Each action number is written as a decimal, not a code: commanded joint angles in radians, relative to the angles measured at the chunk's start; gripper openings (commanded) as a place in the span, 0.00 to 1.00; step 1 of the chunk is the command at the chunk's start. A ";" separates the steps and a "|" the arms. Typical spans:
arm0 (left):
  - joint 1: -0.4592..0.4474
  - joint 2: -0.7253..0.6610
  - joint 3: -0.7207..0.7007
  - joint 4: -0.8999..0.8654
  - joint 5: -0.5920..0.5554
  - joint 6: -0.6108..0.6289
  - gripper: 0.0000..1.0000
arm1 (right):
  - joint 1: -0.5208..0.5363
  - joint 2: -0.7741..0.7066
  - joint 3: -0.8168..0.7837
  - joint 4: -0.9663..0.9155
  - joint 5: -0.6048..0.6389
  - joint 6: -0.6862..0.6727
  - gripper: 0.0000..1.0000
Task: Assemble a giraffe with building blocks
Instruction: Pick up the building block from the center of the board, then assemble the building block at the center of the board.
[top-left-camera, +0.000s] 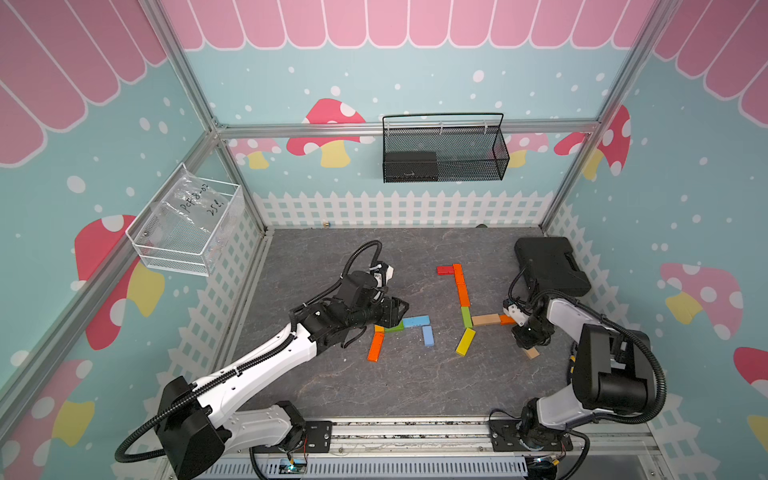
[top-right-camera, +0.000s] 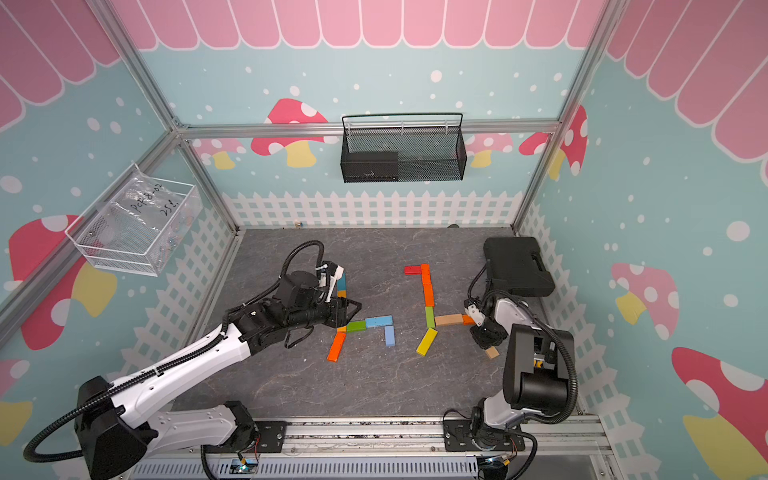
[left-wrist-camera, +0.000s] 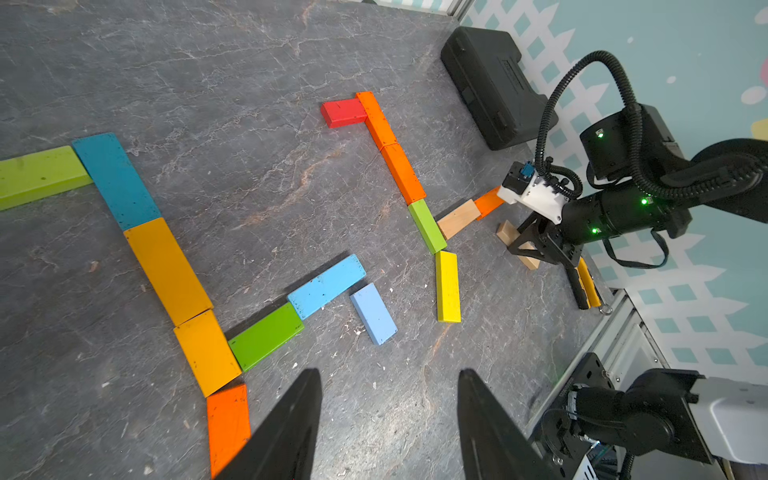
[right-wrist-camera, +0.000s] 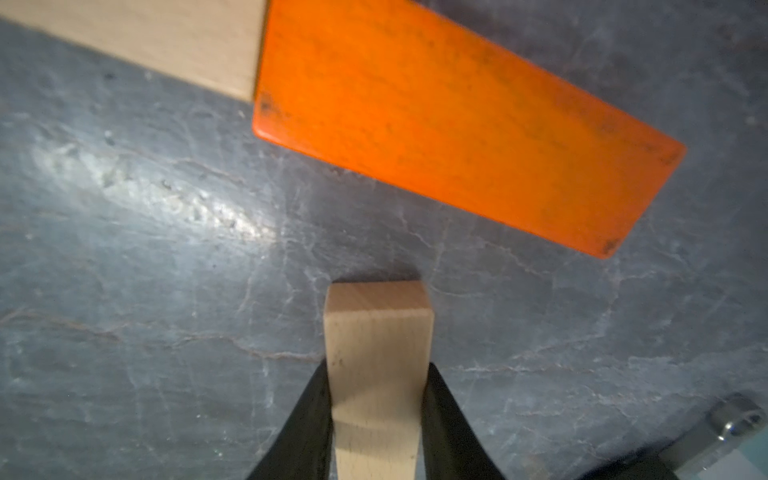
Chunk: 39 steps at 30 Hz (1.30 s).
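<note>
While the left gripper (left-wrist-camera: 388, 374) hangs spread (nothing between its jaws) above the grey tabletop (left-wrist-camera: 249, 83), coloured building blocks (top-left-camera: 461, 286) lie flat mid-table, and the right gripper (right-wrist-camera: 378, 370) pinches a plain tan block (right-wrist-camera: 378, 324) near an orange block (right-wrist-camera: 457, 124).

White-black arms (top-left-camera: 266, 359) — ribbed black cables (left-wrist-camera: 599, 57)
</note>
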 joint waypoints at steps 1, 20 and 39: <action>0.003 -0.019 -0.017 0.028 -0.008 0.019 0.56 | -0.016 -0.035 -0.029 -0.008 0.026 -0.074 0.30; 0.003 0.017 -0.028 0.053 0.000 0.019 0.56 | -0.110 0.049 0.093 -0.016 0.020 -0.236 0.28; 0.003 0.041 -0.022 0.070 0.038 0.017 0.56 | -0.110 0.106 0.122 0.022 0.018 -0.191 0.33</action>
